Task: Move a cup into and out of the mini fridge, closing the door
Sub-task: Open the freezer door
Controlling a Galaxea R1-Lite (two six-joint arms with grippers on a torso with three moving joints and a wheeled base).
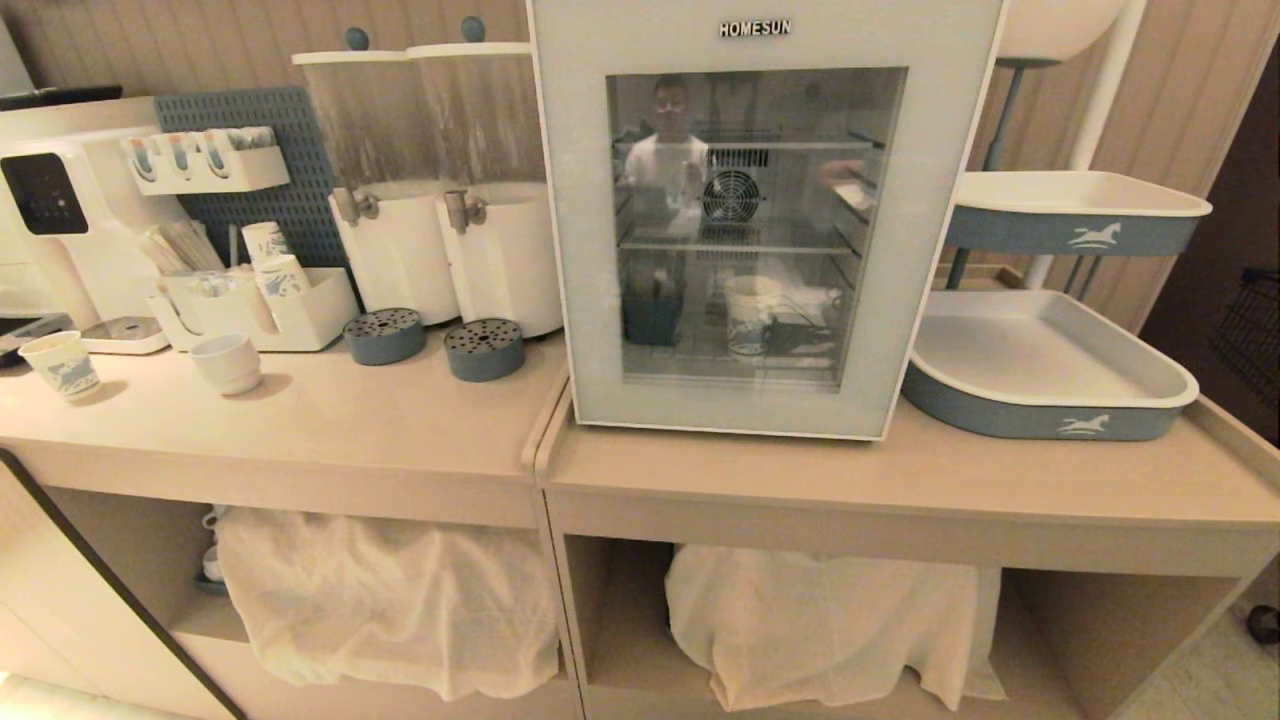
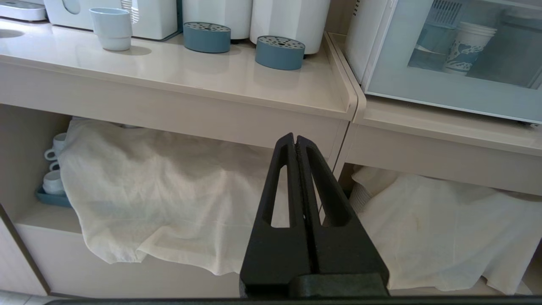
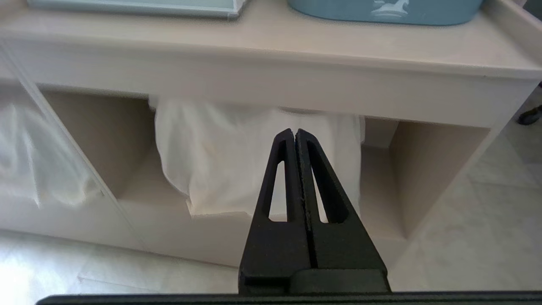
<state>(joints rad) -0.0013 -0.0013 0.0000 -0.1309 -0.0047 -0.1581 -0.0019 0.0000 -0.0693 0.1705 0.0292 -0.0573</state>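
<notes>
the left hand (image 2: 295, 142) hangs low in front of the desk (image 1: 420, 420), fingers pressed together and empty, pointing at the open shelf below where a white cloth (image 2: 169, 190) drapes over stored goods and small white mugs (image 2: 53, 169) sit on a blue tray. above and beyond this hand, on the desk top, stand a plain white rounded cup (image 2: 111, 27) and two blue perforated drip trays (image 2: 279, 51) under white dispensers (image 1: 445, 190). up and to one side of it is the mini fridge (image 1: 750, 215), its door (image 1: 590, 330) shut flat against the body. the cup (image 1: 750, 315) stands inside on the lower wire shelf, behind the glass, so the closed pane stands between either hand and the cup.

the right hand (image 3: 295, 137) is also closed on nothing and sits low, facing the shelf opening under the fridge, where another white cloth (image 3: 254, 152) hangs. above it the desk's front edge juts out, and a blue and white tray (image 1: 1050, 370) rests just beside the fridge. bare floor (image 3: 465, 237) lies below and to the outer side of this hand. neither hand appears in the head view.

a shorter printed paper cup (image 1: 62, 365) stands far along the desk, well apart from both hands, beside a white machine (image 1: 60, 220). the desk strip in front of the fridge door is bare.
</notes>
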